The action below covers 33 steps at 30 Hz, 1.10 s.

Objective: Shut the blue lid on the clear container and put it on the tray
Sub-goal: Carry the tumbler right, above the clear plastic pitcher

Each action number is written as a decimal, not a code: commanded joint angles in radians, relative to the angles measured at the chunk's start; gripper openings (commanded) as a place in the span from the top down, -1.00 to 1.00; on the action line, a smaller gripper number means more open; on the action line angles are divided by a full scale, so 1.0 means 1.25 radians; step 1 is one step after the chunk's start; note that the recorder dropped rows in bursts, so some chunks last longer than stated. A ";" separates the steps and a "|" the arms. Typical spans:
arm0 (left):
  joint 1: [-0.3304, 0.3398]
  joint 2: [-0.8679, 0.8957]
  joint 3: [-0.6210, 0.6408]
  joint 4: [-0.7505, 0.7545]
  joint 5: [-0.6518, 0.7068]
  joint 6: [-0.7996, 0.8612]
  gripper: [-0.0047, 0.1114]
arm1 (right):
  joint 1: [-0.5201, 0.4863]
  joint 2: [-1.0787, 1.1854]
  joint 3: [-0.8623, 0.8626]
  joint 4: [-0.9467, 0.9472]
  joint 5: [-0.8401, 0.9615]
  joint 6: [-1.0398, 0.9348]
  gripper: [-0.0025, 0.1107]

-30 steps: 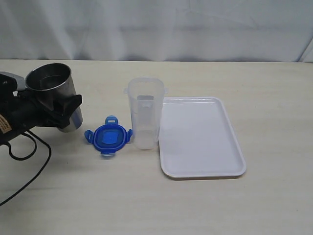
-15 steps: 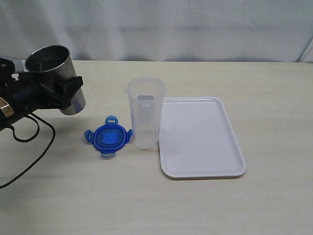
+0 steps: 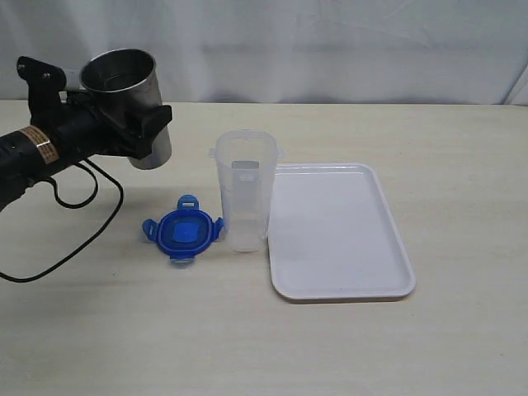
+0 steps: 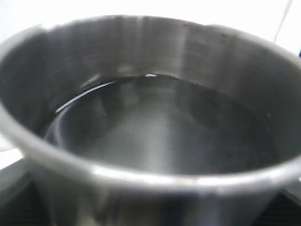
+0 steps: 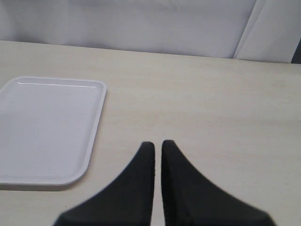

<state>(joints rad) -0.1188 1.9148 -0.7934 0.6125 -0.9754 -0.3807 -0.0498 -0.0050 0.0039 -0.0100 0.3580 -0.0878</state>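
So the left gripper [image 3: 139,124] carrying the steel cup [image 3: 124,87] has swung up and across toward the clear container [image 3: 245,190], its cable [image 3: 78,235] dragging along behind. The cup looks higher off the table [image 3: 247,346] now, though that's hard to judge from this angle.

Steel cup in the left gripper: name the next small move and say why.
Probably carry the steel cup sideways until it is over the open mouth of the clear container. The left gripper holds it aloft, apart from the container, seemingly with liquid inside; the blue lid lies on the table beside the container, leaving it open.
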 commanded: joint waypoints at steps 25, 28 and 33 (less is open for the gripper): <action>-0.046 -0.023 -0.063 -0.009 0.016 -0.012 0.92 | -0.004 0.004 -0.003 0.002 -0.002 -0.002 0.86; -0.046 -0.023 -0.064 0.001 0.012 -0.018 0.92 | -0.004 0.004 -0.003 0.002 -0.002 -0.002 0.86; -0.046 -0.023 -0.064 0.004 0.012 -0.042 0.92 | -0.004 0.004 -0.003 0.002 -0.002 -0.002 0.86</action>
<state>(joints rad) -0.1734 1.9067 -0.8542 0.6317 -0.8731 -0.4167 -0.0498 -0.0050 0.0039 -0.0100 0.3580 -0.0878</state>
